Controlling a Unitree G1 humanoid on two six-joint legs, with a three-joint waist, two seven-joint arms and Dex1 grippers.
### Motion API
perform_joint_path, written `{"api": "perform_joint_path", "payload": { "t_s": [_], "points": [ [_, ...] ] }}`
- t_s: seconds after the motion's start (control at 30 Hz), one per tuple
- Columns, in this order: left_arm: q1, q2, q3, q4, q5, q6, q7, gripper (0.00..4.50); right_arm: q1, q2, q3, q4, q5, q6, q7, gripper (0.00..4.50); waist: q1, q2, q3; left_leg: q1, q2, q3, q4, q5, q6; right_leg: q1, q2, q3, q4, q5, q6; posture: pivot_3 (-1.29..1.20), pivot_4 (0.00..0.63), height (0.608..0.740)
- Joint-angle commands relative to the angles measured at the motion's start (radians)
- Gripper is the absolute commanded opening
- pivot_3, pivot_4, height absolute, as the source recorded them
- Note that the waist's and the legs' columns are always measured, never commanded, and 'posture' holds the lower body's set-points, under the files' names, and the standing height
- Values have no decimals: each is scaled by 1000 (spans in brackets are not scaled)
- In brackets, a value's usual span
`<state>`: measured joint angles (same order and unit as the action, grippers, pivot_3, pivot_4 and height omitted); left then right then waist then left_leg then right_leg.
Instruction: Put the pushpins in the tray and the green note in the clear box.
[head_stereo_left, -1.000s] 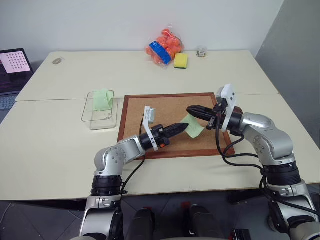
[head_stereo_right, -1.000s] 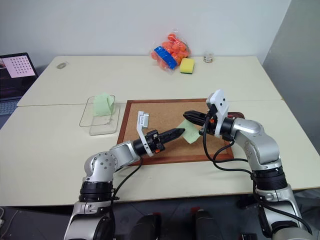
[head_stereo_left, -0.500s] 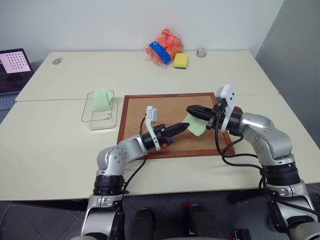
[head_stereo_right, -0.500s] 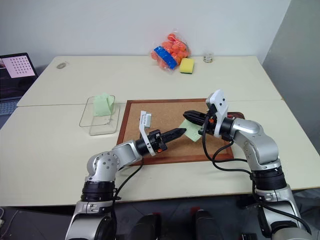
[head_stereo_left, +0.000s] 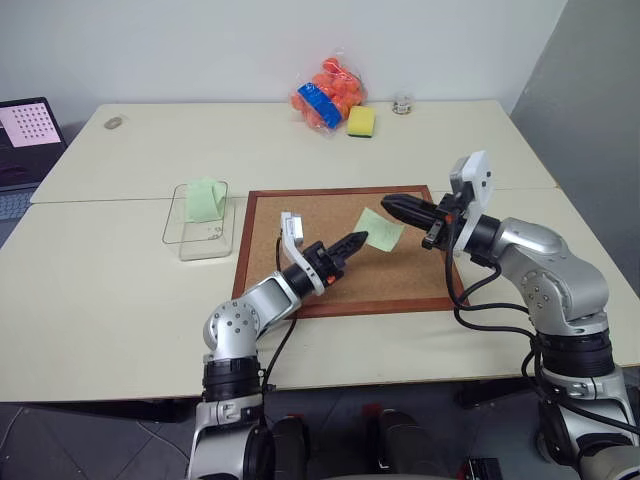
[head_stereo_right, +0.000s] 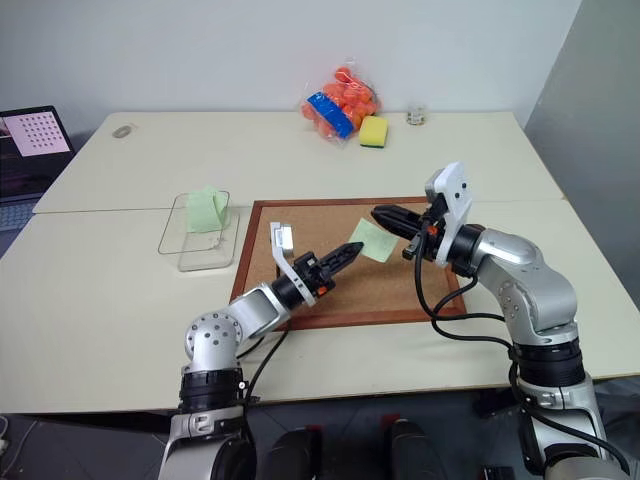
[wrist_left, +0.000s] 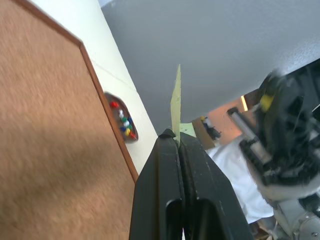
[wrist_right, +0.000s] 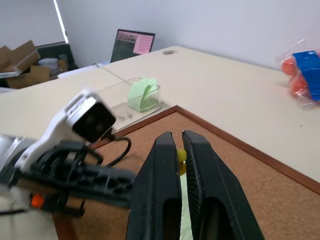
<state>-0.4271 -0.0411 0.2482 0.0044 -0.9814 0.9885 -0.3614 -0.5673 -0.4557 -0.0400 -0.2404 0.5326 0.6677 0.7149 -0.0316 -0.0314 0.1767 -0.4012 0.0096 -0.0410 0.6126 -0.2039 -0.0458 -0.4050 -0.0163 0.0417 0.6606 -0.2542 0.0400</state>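
Lifting note (head_stereo_left: 379, 228) off cork board (head_stereo_left: 300, 290) — left gripper (head_stereo_left: 358, 240) just clamped its edge | right gripper (head_stereo_left: 390, 203) risen, clenched on yellow pin (wrist_right: 180, 155) | next: tray (wrist_left: 121, 119), box (head_stereo_left: 197, 222)

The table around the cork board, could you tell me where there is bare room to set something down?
The table is bare left of the cork board below the clear box, and across the far half between the laptop and bagged orange balls. The board's middle is crowded by both grippers.

The clear box (head_stereo_left: 197, 218) sits left of the cork board (head_stereo_left: 300, 262).
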Motion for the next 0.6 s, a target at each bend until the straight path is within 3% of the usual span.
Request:
{"api": "perform_joint_path", "payload": {
  "t_s": [0.03,0.27,0.6],
  "points": [
    [3,9,-2,-28,-22,11,19,7,11,-2,-85,41,-35,-32,-107,0,0,0,0,0,0,0,0,0,0,0,0,0,0,0,0,0,150,740],
    [-2,45,-73,-44,26,-5,-15,7,-35,-6,-172,431,-206,-150,-341,0,2,0,0,0,-1,1,0,0,0,0,0,1,0,0,0,0,150,740],
    [-7,62,-92,-45,38,-26,-20,7,-160,32,-177,759,-259,-282,-376,0,-7,0,0,1,0,2,0,0,0,0,1,2,0,2,-3,0,150,740]
  ]
}}
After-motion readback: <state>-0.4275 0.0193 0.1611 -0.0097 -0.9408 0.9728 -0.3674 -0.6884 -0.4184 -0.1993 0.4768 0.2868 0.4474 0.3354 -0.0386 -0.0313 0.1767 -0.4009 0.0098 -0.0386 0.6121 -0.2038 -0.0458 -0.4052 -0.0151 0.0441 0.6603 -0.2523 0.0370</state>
